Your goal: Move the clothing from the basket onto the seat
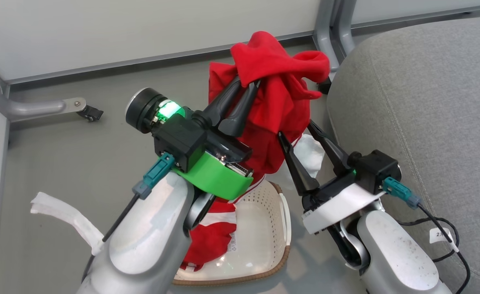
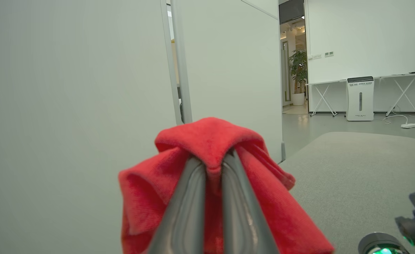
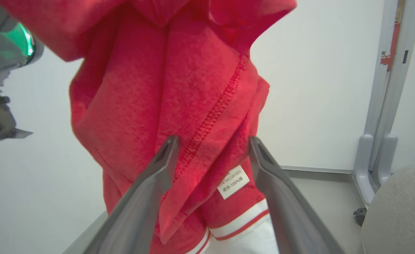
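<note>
Head cam looks down from above, basket (image 1: 264,232) lower centre of frame. L wrist cam faces level across room; R wrist cam sits v close. All 3 share the clothing (image 1: 272,81).

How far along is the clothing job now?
Done: nothing; the light grey fabric seat shows no clothing. In hand: left gripper shut on one red fabric garment, lifted above the cream perforated plastic basket; right gripper open beside it. Left: a second red, white-striped garment in the basket.

The left gripper (image 1: 247,83) is raised, its fingers (image 2: 190,197) pressed together on the clothing (image 1: 281,61). The right gripper (image 1: 295,128) sits lower beside it, with its fingers spread wide apart.
</note>
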{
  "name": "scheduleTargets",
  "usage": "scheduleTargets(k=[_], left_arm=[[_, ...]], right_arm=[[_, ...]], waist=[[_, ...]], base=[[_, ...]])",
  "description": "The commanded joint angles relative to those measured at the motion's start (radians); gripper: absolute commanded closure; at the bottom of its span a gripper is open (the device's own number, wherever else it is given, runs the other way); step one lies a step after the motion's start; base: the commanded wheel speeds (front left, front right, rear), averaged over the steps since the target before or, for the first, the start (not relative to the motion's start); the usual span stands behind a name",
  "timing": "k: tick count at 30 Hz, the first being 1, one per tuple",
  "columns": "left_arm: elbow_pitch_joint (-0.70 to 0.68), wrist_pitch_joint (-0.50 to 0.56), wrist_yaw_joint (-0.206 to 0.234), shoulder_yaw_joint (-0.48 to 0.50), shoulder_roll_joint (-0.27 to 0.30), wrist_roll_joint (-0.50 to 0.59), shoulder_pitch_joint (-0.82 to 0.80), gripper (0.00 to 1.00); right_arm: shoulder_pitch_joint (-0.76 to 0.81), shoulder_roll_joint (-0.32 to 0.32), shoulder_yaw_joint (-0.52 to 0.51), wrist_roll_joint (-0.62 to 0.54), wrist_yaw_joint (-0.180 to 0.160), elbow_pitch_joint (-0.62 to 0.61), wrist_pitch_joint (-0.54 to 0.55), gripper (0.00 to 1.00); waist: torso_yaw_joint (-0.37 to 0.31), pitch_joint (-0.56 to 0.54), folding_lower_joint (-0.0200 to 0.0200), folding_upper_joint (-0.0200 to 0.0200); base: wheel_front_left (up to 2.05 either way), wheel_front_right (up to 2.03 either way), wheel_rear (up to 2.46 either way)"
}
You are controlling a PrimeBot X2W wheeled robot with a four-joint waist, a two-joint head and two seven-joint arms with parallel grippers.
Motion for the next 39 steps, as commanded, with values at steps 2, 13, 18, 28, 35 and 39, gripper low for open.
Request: scheduleTargets(k=[2,13,18,28,35,39], left_arm=[[-0.014,-0.004,-0.004,-0.008,-0.004,-0.004,0.004,1.00],[-0.072,-0.004,-0.004,-0.057,-0.008,-0.008,-0.001,1.00],[-0.080,-0.004,-0.004,-0.076,-0.009,-0.013,-0.015,1.00],[-0.066,-0.004,-0.004,-0.085,0.001,-0.020,-0.029,1.00],[-0.083,-0.004,-0.004,-0.098,-0.002,-0.020,-0.029,1.00],[-0.074,-0.004,-0.004,-0.101,-0.002,-0.021,-0.027,1.00]], right_arm=[[-0.011,-0.004,0.000,0.016,0.000,0.013,-0.002,0.00],[-0.038,-0.004,0.034,0.112,0.000,0.038,-0.002,0.00],[-0.065,-0.014,0.063,0.140,0.000,0.031,-0.002,0.00],[-0.091,-0.045,0.097,0.180,0.000,-0.003,-0.002,0.00],[-0.108,-0.045,0.075,0.157,0.000,0.012,-0.002,0.61],[-0.114,-0.038,0.070,0.149,0.000,0.021,-0.002,1.00]], waist=[[0.008,0.001,0.0000,0.0000],[0.025,0.003,0.0000,0.0000],[0.034,0.009,0.0000,0.0000],[0.047,0.014,0.0000,0.0000],[0.056,0.019,0.0000,0.0000],[0.058,0.023,0.0000,0.0000]], base=[[0.00,0.00,0.00],[0.00,0.00,0.00],[0.00,0.00,0.00],[0.00,0.00,0.00],[0.00,0.00,0.00],[0.00,0.00,0.00]])
